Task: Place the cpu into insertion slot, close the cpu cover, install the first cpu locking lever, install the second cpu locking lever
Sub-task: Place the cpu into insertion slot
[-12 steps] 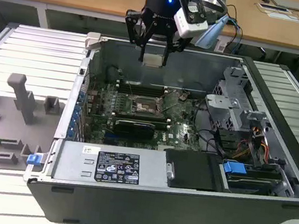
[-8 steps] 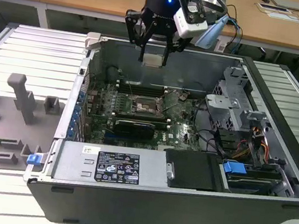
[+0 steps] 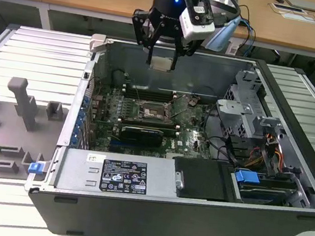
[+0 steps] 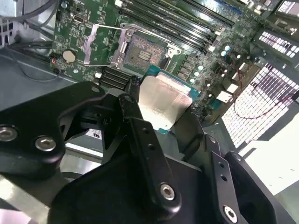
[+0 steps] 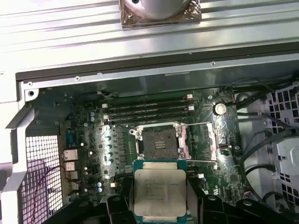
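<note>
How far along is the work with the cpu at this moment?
Nothing is finished yet. The pincer holds the cpu above the open case. The insertion slot is empty and the cpu cover stands flipped open, so seating, closing and locking remain.

In the exterior view, fingers of the gripper hide both side edges of the cpu, at twelve o'clock from the insertion slot.

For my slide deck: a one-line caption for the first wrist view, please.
The tool holds the cpu clear of the motherboard; insertion slot bare, cpu cover swung open.
</note>
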You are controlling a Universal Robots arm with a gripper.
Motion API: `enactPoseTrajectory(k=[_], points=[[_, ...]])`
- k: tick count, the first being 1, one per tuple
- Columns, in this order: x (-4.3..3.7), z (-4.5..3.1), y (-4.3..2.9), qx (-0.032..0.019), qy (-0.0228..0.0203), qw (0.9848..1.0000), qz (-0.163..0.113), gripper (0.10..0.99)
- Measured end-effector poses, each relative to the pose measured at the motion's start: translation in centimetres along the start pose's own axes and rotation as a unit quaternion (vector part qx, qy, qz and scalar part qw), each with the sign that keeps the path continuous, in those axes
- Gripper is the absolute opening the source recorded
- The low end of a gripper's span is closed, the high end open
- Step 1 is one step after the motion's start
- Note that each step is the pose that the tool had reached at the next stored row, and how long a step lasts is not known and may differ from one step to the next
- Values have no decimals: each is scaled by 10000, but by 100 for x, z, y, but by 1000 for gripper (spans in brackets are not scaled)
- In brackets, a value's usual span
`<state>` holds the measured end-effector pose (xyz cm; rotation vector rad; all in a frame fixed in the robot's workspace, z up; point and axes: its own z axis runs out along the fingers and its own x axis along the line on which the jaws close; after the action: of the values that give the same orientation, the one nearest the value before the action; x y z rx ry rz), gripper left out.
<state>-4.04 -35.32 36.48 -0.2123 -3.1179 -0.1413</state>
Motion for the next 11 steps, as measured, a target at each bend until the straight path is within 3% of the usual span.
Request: enactPoseTrajectory(k=[7,11], points=[[0,1,0,-9,-43,9988,484,541],[0,2,0,-16,-72,9968,798,541]])
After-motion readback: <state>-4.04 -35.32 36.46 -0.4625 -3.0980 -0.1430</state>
